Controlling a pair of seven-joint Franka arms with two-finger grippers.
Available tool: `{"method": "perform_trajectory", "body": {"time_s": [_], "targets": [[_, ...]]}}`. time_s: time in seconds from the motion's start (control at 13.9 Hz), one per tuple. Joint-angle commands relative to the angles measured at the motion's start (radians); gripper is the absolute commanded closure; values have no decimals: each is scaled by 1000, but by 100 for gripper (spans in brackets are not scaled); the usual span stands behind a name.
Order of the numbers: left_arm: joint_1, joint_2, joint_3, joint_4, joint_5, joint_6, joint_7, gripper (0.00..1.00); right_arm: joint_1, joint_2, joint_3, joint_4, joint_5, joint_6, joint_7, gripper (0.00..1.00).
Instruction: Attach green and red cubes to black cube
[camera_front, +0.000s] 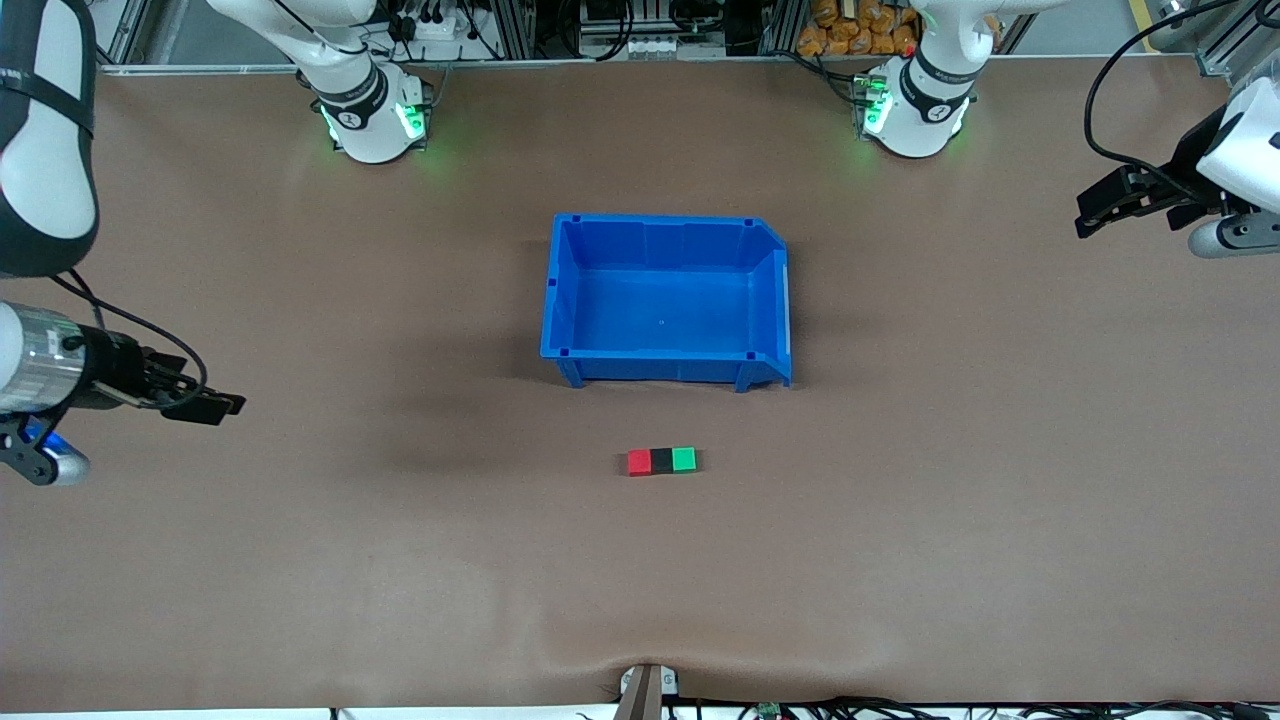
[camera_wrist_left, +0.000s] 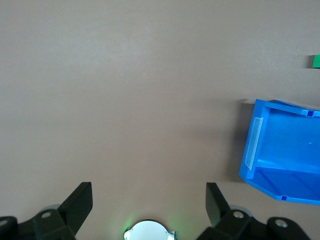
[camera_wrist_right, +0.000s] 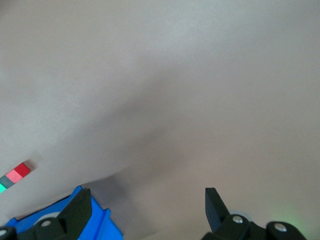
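The front view looked down from high across the desk (camera_front: 300, 560), facing both arm bases along its top edge and taking in the whole surface. Each wrist view looked down from its arm's wrist, past its own spread tool fingers, at the desk from a moderate height. All three views shared the blue bin (camera_front: 665, 300); the left wrist view caught one end of it (camera_wrist_left: 285, 150), the right wrist view only a corner (camera_wrist_right: 95, 220).
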Motion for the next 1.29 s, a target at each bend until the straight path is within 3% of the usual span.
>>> {"method": "perform_trajectory", "body": {"time_s": [0.0,1.22], "targets": [[6,-15,-2,-4,-8,-2,10,0,17,-59,-23,-44,-38,-31,-79,0],[6,-12,-1,-5,-8,-1,10,0,23,-140,-50,-40,-58,-63,-297,0]]}}
